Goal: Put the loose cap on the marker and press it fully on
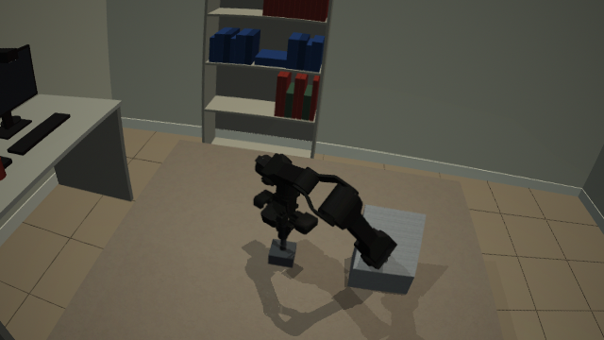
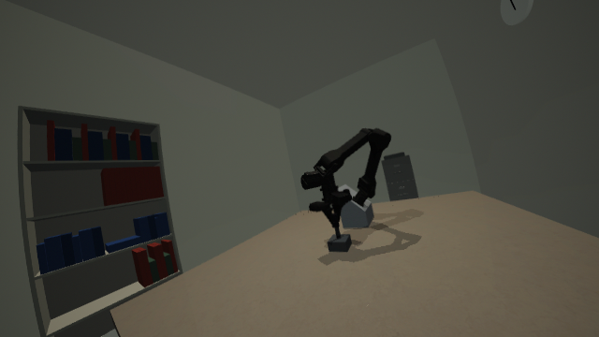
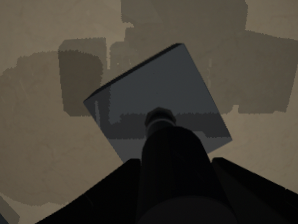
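The holder block is a grey block on the table. The dark marker stands upright in it, and only its lower part shows below the fingers. My gripper points down right above the marker and is shut on the cap. The cap is a black cylinder between the fingers, its far end overlapping the marker's top in the wrist view. Whether it is around the marker's tip or just above it is hidden.
The arm's base stands on a large grey box, to the right of the holder in the top view. The arm's shadows fall across the table. A bookshelf and a desk stand beyond.
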`<state>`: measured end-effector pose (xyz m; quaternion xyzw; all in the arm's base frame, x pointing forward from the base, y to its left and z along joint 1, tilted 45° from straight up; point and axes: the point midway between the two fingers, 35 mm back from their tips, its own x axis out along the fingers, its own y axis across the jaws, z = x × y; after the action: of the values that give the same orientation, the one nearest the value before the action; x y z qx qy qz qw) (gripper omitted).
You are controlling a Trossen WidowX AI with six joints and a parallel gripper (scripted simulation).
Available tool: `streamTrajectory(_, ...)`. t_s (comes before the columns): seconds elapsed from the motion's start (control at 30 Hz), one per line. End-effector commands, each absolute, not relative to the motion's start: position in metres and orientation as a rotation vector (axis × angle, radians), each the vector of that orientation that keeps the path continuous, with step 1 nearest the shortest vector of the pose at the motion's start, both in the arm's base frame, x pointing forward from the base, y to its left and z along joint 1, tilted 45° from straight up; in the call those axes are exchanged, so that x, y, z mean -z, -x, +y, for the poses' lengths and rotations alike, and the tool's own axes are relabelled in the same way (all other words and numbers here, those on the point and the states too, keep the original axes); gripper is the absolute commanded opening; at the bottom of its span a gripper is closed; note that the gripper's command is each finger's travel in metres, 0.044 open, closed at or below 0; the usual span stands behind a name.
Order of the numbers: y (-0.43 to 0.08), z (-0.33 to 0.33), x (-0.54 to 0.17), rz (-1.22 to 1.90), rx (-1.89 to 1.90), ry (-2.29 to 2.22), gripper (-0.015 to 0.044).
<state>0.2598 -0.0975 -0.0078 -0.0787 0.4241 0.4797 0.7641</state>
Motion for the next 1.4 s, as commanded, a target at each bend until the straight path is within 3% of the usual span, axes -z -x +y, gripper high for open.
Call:
streamTrajectory(0.0,-0.261,-0.089,0.017,0.921,-1.048,0.161,0.0000)
streamTrajectory(0.83,-0.263,-0.077,0.028,0.919,-1.049,0.159,0.0000)
streamTrajectory(1.37,-0.263,-0.077,0.027,0.919,-1.051,0.167,0.0420)
